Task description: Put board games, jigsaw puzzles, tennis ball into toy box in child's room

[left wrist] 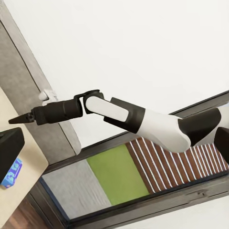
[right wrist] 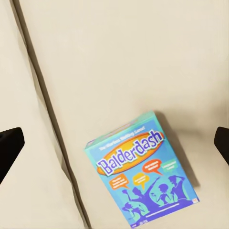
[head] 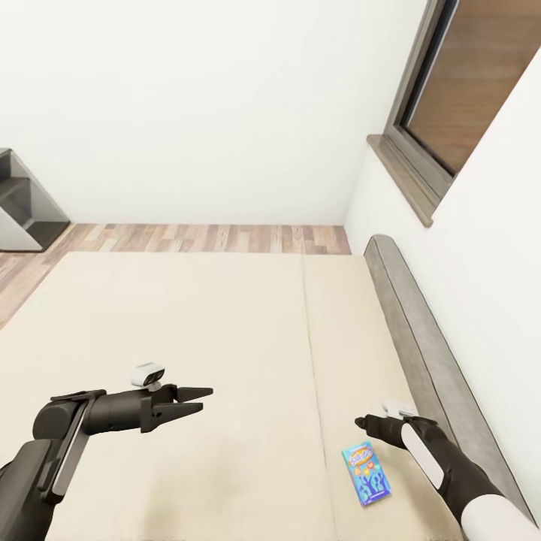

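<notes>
cream bed [head: 188,338] spans most of the head view, one seam running down it, grey padded headboard [head: 428,338] along the right wall under a dark-framed window [head: 451,90]. small blue board game [head: 367,472], printed "balderdash", lies flat on the narrower section of the mattress, just right of the seam and near the headboard side. right gripper [head: 364,422] hangs just above and beside the box's far end, not touching it; in the right wrist view the box [right wrist: 143,174] sits on the mattress between the two dark fingertips [right wrist: 9,145], which stand wide apart at the frame edges, so the jaws are spread open with nothing in them. left gripper [head: 204,400] is held out over the wider section of the bed, well apart from the box, its two fingers tapering to points with a gap between them, open and empty. wood plank floor [head: 210,237] beyond the bed's far edge; dark grey shelf unit [head: 22,203] at far left against the white wall.
</notes>
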Motion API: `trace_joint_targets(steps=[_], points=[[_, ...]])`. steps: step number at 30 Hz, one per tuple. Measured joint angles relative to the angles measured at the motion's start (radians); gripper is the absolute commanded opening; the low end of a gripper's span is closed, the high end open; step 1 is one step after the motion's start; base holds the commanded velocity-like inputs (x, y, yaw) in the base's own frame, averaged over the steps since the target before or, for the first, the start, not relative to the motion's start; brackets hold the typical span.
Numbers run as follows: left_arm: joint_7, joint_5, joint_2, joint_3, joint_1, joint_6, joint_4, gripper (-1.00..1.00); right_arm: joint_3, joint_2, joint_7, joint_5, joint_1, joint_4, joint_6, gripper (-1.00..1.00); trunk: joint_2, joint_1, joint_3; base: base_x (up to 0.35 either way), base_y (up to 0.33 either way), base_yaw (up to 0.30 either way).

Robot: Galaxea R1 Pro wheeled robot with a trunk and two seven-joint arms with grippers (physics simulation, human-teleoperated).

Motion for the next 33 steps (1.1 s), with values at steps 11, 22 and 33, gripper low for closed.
trace_joint_targets(steps=[11,22,33], points=[[0.0,-0.001,0.001,0.001,0.0,0.0,0.002,1.0,0.001,-0.001,0.002,-0.001,0.001,0.001,0.0,1.0,0.0,0.0,-0.018,0.0,0.0,0.0],[0.0,-0.002,0.002,0.001,0.0,0.0,0.003,1.0,0.001,0.0,0.003,-0.001,0.001,0.001,0.0,1.0,0.0,0.0,-0.036,0.0,0.0,0.0],[0.0,-0.002,-0.001,0.0,0.0,0.0,0.003,1.0,0.001,0.005,0.002,-0.001,0.001,0.001,-0.003,1.0,0.0,0.0,-0.054,0.0,0.0,0.0]])
